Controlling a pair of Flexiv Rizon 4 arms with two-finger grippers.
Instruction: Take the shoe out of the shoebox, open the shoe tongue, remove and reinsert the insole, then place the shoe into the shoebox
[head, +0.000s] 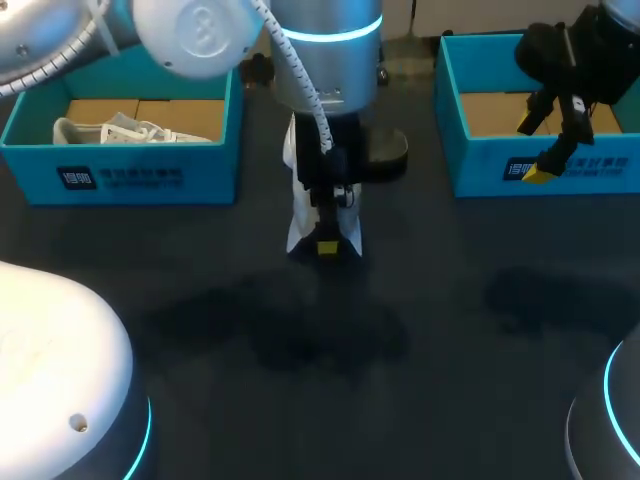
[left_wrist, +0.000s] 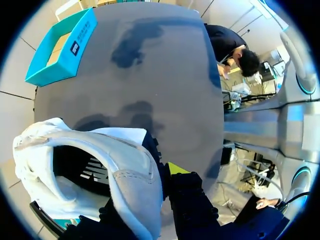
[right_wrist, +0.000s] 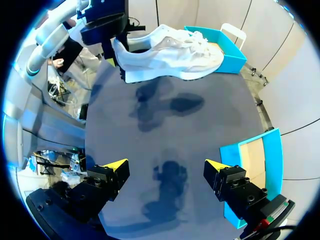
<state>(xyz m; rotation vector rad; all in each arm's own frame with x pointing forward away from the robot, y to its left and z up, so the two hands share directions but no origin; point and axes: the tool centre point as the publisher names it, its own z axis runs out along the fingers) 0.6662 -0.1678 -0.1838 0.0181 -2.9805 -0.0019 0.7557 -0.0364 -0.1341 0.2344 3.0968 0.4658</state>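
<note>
The left end effector (head: 327, 246) pinches the heel of the white shoe (right_wrist: 170, 52), held aloft to the right of the left shoebox (head: 120, 178). Removal looks done, with tongue, insole and return apparently left. Farther right of that shoebox, the right end effector (right_wrist: 166, 165) hovers, fingers spread.

**Off-task items on your table**

Your dark table (head: 320, 420) fills most of the frame, with soft shadows blotched across its middle. In the upper left, you have a spare white shoe (head: 110, 130) lying on the brown cardboard floor of a blue box (head: 200, 172).
</note>
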